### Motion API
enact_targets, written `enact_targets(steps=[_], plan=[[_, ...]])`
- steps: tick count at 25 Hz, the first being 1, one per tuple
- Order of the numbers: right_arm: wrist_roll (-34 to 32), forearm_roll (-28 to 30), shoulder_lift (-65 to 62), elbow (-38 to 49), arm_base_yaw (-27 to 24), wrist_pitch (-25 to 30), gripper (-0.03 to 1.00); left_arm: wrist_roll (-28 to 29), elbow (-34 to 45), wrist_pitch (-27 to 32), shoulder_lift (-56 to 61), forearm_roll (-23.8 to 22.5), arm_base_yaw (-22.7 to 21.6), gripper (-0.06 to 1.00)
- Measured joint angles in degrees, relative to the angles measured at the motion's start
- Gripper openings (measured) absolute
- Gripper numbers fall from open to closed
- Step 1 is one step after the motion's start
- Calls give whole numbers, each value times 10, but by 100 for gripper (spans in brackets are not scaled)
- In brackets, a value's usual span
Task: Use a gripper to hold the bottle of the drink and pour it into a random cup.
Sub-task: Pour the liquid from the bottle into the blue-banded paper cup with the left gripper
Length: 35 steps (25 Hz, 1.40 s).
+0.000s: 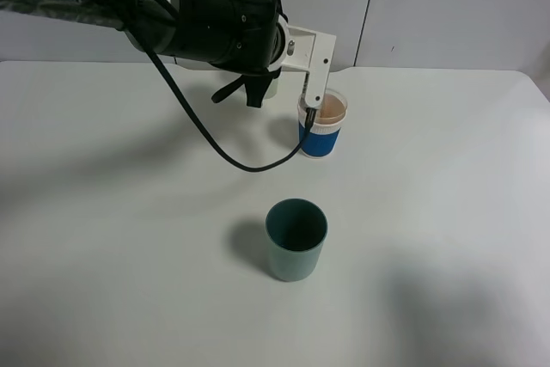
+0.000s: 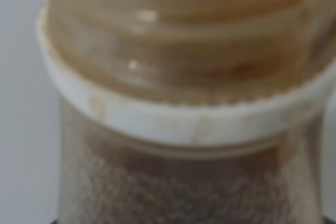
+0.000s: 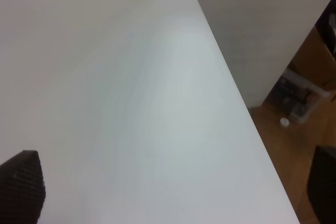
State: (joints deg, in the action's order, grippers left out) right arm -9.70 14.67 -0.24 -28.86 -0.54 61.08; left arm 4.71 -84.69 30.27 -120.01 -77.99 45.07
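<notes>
Gripper [image 1: 314, 90] tight on ribbed-necked clear plastic bottle [image 2: 178, 77], over round blue-sleeved cup [image 1: 321, 137].

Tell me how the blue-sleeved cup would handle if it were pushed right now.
The blue-sleeved cup looks filled well up toward its rim with a brownish drink, so a push would probably slosh or spill it. Its clear plastic wall seems thin and may flex under a squeeze.
</notes>
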Motion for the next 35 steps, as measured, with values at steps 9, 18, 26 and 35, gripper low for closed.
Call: enact_targets(steps=[9, 18, 26, 35], plan=[[0, 0, 0, 0, 0, 0, 100, -4, 0, 4, 0, -7, 6, 34], [0, 0, 0, 0, 0, 0, 100, -4, 0, 6, 0, -15, 6, 34], [0, 0, 0, 0, 0, 0, 100, -4, 0, 15, 0, -22, 8, 34], [0, 0, 0, 0, 0, 0, 100, -4, 0, 17, 0, -37, 8, 34]])
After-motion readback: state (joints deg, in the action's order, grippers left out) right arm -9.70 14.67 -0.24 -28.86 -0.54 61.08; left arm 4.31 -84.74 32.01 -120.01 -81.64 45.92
